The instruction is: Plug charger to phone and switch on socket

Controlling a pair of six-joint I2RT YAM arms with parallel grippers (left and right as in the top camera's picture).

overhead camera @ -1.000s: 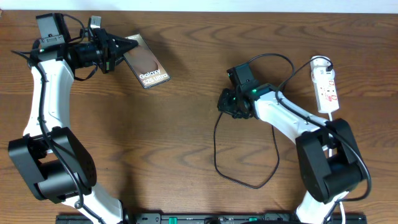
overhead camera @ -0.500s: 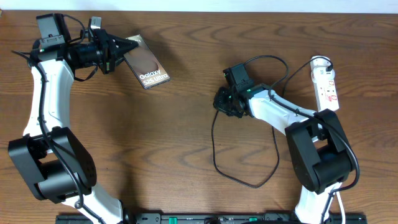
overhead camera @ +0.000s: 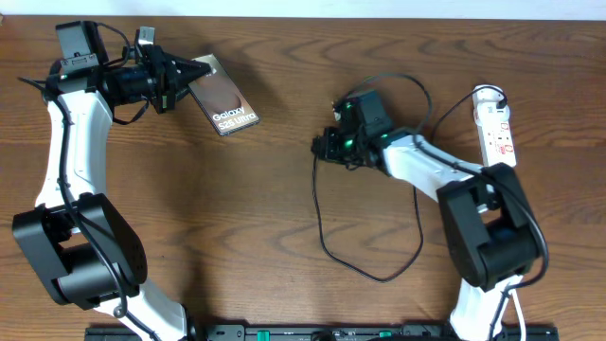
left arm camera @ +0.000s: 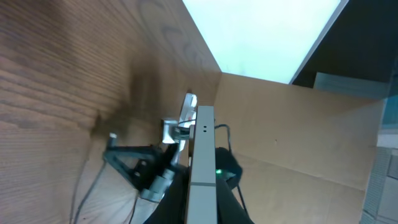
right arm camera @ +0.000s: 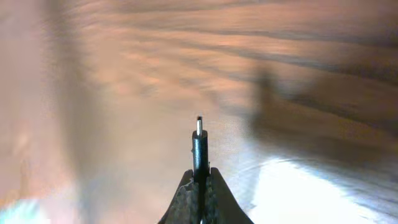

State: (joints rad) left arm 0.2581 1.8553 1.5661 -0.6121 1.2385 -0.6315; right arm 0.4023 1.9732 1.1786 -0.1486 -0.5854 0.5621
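The phone [overhead camera: 224, 95], dark brown face with white "Galaxy" lettering, is held tilted at the upper left by my left gripper [overhead camera: 192, 76], which is shut on its left end. In the left wrist view its silver edge [left arm camera: 201, 162] runs up between the jaws. My right gripper [overhead camera: 323, 148] is shut on the plug end of the black charger cable [overhead camera: 324, 227], which loops over the table. The plug tip [right arm camera: 199, 130] sticks out beyond the closed jaws, pointing left toward the phone with a wide gap between them. The white socket strip [overhead camera: 496, 128] lies at the far right.
The socket's white cord [overhead camera: 505, 180] runs down behind my right arm. The brown wooden table [overhead camera: 237, 208] lies between the two grippers. The table's far edge meets a white wall at the top.
My right gripper has moved left and slightly up toward the phone, carrying the charger plug and dragging the cable loop with it. The left arm and phone have not moved.
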